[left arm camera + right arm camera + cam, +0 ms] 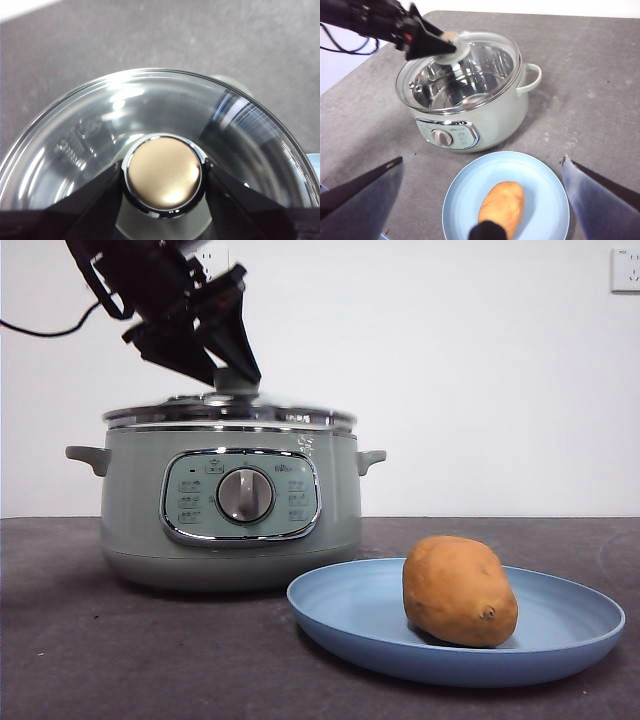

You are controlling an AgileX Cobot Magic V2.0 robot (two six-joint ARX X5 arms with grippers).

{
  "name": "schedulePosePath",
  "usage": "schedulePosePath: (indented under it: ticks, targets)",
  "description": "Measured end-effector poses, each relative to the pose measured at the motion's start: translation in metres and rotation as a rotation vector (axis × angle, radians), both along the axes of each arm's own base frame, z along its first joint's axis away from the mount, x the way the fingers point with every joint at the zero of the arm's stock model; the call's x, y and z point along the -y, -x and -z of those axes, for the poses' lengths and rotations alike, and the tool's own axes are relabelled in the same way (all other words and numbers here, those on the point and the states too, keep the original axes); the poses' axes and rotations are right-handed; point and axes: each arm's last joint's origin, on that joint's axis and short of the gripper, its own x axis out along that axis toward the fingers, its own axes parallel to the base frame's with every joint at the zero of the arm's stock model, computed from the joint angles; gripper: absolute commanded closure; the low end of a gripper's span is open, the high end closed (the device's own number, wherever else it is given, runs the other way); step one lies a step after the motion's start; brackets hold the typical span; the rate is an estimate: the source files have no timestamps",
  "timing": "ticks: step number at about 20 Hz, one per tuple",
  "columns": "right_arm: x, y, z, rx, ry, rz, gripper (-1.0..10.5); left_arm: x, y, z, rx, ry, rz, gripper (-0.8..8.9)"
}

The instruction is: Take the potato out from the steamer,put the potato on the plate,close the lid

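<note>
The lid sits on the steamer, which stands left of centre in the front view. My left gripper comes down from the upper left, and its jaws press both sides of the lid's knob. The potato lies on the light-blue plate, in front and to the right of the steamer. In the right wrist view my right gripper is open and empty, high above the plate and potato. That view also shows the steamer, the lid and the left gripper.
The dark grey table meets a white wall behind. A wall socket is at the upper right. A black cable trails from the left arm. The table's left edge shows in the right wrist view.
</note>
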Motion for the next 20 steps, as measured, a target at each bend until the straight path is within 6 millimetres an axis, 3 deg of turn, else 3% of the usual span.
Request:
schedulePosePath:
  ticks: [17, 18, 20]
  targets:
    - [0.0, 0.0, 0.0003, -0.002, 0.002, -0.001, 3.5, 0.0061, -0.0047, 0.0044, 0.014, -0.024, 0.001, 8.09]
    - [0.0, 0.0, 0.0003, -0.003, 0.002, -0.001, 3.5, 0.0074, -0.0052, 0.0045, 0.012, -0.026, 0.003, 7.74]
    - [0.0, 0.0, 0.0003, -0.003, 0.002, -0.001, 3.5, 0.0088, -0.0053, 0.0043, 0.01, -0.03, 0.003, 5.8]
